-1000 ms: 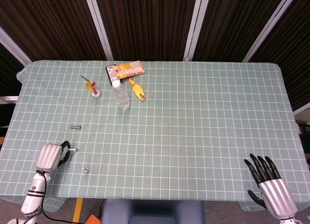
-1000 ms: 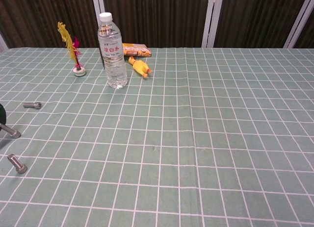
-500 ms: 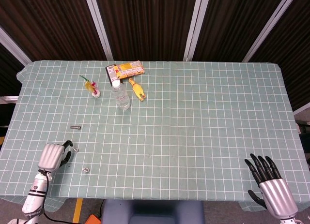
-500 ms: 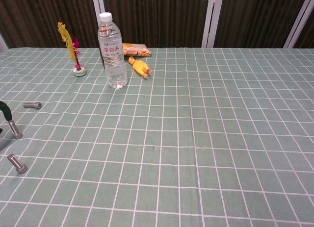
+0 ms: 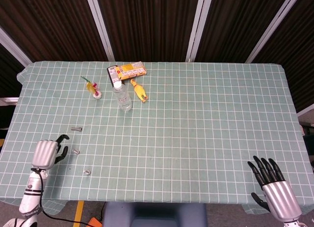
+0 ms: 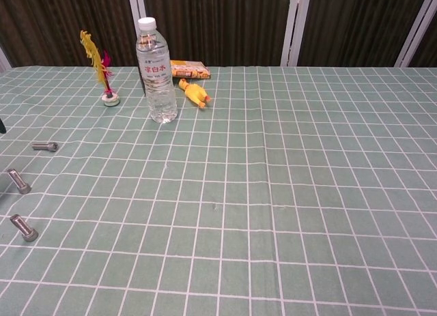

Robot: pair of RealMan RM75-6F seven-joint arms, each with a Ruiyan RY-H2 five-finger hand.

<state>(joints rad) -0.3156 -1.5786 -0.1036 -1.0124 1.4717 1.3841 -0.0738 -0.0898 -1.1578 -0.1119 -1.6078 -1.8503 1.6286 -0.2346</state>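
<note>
Bolt lies free on the worktop.
Left hand hovers just beside it, fingers loosely apart, empty (right hand likewise spread).

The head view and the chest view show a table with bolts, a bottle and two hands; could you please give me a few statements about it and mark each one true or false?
1. The left hand holds a bolt. False: it holds nothing, and the middle bolt lies on the tablecloth just beside its fingertips.
2. The water bottle stands upright. True.
3. Three bolts lie on the left side of the cloth. True.
4. The right hand rests on the yellow rubber chicken. False: it is at the near right corner, far from it, fingers spread.
5. The feathered shuttlecock lies to the right of the bottle. False: it is left of it.
</note>
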